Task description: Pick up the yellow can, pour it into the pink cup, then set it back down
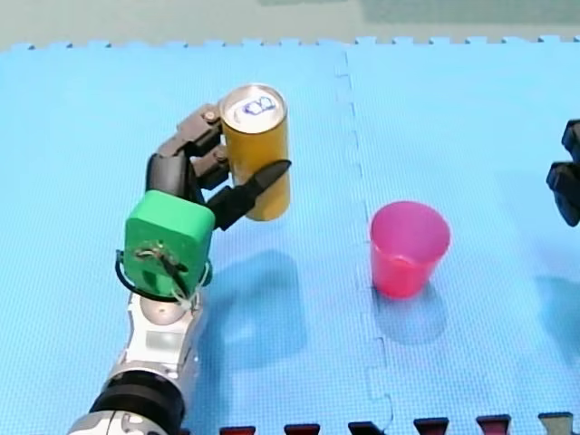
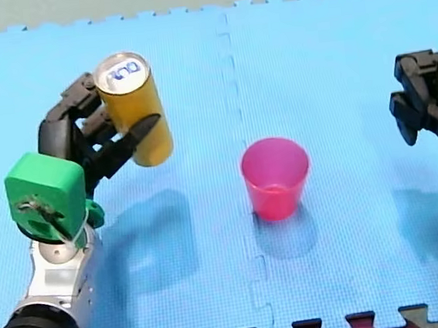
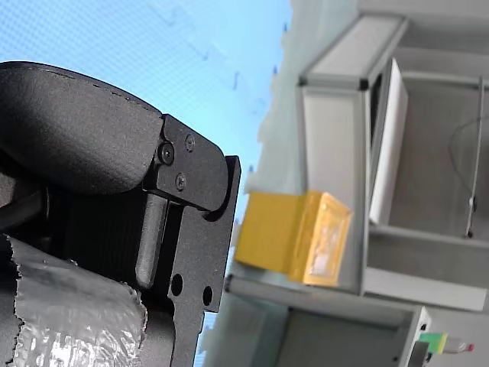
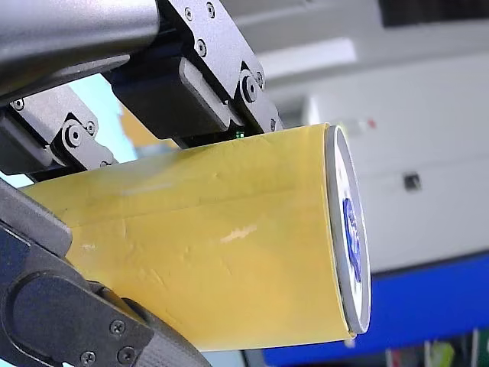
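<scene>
A yellow can point(image 1: 258, 159) with a silver top hangs above the blue mat, tilted a little, its shadow on the mat below it. My left hand point(image 1: 228, 161) is shut on it, fingers behind the can and thumb across its front. The second wrist view shows the same can point(image 4: 214, 245) close up between the black fingers. A pink cup point(image 1: 408, 246) stands upright on the mat, to the right of the can and apart from it. My right hand point(image 2: 422, 94) is at the right edge, above the mat, holding nothing.
The blue foam mat point(image 1: 471, 118) covers the whole work surface, with a seam running front to back just left of the cup. Coloured tiles point(image 1: 435, 426) line its near edge. The first wrist view shows a yellow box point(image 3: 294, 237) on grey shelving.
</scene>
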{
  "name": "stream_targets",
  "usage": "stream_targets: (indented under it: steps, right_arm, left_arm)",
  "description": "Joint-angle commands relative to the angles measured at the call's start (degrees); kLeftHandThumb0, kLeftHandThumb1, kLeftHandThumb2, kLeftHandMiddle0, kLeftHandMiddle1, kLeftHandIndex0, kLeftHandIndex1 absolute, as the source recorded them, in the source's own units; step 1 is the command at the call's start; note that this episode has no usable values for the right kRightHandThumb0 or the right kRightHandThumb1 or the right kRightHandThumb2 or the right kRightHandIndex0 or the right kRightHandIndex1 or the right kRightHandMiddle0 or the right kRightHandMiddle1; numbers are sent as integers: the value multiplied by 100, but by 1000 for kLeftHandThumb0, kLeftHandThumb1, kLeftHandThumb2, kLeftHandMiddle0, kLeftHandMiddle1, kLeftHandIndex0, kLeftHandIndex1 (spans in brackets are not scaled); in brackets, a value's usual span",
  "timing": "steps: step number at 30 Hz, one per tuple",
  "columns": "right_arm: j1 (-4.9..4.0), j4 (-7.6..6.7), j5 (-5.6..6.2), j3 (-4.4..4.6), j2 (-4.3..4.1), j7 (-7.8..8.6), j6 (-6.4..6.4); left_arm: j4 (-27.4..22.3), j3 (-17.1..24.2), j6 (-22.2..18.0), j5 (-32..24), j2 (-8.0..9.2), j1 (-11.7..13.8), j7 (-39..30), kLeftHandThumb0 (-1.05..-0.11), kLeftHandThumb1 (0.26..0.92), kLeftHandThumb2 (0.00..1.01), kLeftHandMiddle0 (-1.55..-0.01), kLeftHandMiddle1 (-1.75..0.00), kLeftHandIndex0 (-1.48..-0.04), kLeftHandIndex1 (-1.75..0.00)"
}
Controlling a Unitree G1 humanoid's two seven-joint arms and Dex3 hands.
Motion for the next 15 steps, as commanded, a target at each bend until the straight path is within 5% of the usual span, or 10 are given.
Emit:
stream_targets:
  steps: [1,15]
  right_arm:
    - [-33,24,-11,5,3,-16,-10]
    - [-14,36,-141,72,72,-165,-133]
  left_arm:
    - [-77,-102,4,171,98,-30,168,-383,806,1,-1310,-3,-1198,-6]
    - [-258,-680,220,1139,312,-106,1012,-377,803,0,-1301,0,-1200,-1]
